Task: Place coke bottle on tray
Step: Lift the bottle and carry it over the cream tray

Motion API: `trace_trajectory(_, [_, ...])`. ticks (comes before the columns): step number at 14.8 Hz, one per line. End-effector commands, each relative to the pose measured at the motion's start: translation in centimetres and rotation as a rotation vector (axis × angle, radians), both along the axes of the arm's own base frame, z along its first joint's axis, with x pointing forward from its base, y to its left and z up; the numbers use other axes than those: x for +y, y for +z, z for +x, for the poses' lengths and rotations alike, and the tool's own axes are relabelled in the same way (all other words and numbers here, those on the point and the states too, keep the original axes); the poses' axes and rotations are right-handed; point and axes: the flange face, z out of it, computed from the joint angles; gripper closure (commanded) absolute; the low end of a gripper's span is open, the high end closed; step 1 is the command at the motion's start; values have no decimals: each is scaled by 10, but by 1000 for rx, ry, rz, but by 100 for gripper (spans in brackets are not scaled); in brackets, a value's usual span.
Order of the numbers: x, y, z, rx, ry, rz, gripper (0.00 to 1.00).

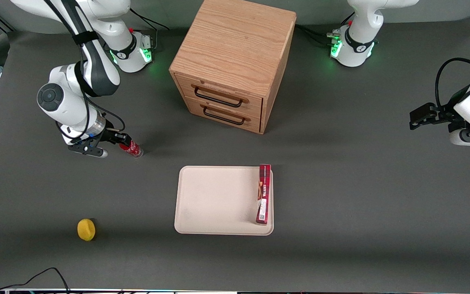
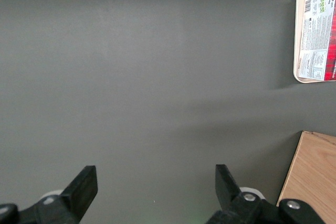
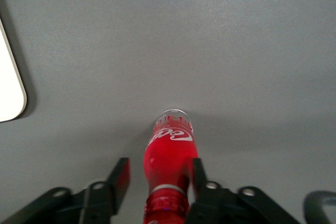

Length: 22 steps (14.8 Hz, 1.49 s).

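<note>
Quite a bit was cut off in the right wrist view: the coke bottle [image 3: 169, 174] ran out of frame at the cap end, so only part of the cap showed, and just one rounded corner of the tray [image 3: 9, 85] poked in at the edge. From the front camera the bottle [image 1: 131, 148] was tiny and half tucked under the gripper [image 1: 114, 143], so the lettering was unreadable there.

The gripper sat low over the bench [image 1: 341, 183], toward the working arm's end, with the bottle between its fingers [image 3: 119, 179]. One finger looked pressed up against the bottle's side, the other had a visible gap, so the gripper was partly open around it and I couldn't call it a firm hold. Whether the bottle's clear base was resting on the bench or just off it, couldn't tell.

The tray sat well apart from the bottle, nearer the front camera and more toward the middle of the bench. A long flat red box [image 1: 263, 194] lay on it along the edge toward the parked arm's end. The wooden drawer cabinet [image 1: 231, 61] stood farther from the front camera than the tray, two dark handles on its drawers. A yellow lemon-looking thing [image 1: 86, 229] sat alone, nearer the camera than the bottle. Bare bench between bottle and tray.
</note>
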Motion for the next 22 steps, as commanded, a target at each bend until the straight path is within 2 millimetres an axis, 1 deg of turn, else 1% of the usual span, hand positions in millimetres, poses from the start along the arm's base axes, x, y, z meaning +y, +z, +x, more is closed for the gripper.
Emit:
trace_trajectory(1, [4, 10, -4, -13, -3, -16, 100])
trace_trajectory(2, [5, 13, -4, -4, 0, -17, 100])
trace_trajectory(3, [6, 25, -4, 2, 10, -19, 100])
trace_trajectory(4, [6, 42, 0, 5, 15, -22, 100])
trace_trajectory(5, [5, 65, 4, 23, 29, -25, 100])
trace_trajectory(6, [4, 92, 12, 39, 44, -26, 100])
trace_trajectory(9, [0, 191, 39, 80, 86, -22, 100])
trace_trajectory(10, [3, 220, 48, 79, 84, -19, 100])
trace_trajectory(12, [19, 273, 72, 89, 64, -8, 100])
trace_trajectory(13, [27, 286, 93, 105, -2, -8, 100])
trace_trajectory(15, [75, 289, 128, 152, -83, 14, 100])
trace_trajectory(16, [95, 282, 144, 149, -154, 39, 100])
trace_trajectory(17, [122, 263, 154, 163, -217, 52, 100])
trace_trajectory(18, [142, 244, 167, 144, -297, 75, 100])
trace_trajectory(19, [157, 230, 176, 116, -364, 95, 100])
trace_trajectory(20, [174, 202, 187, 98, -412, 84, 100])
trace_trajectory(22, [200, 155, 205, 55, -482, 85, 100])
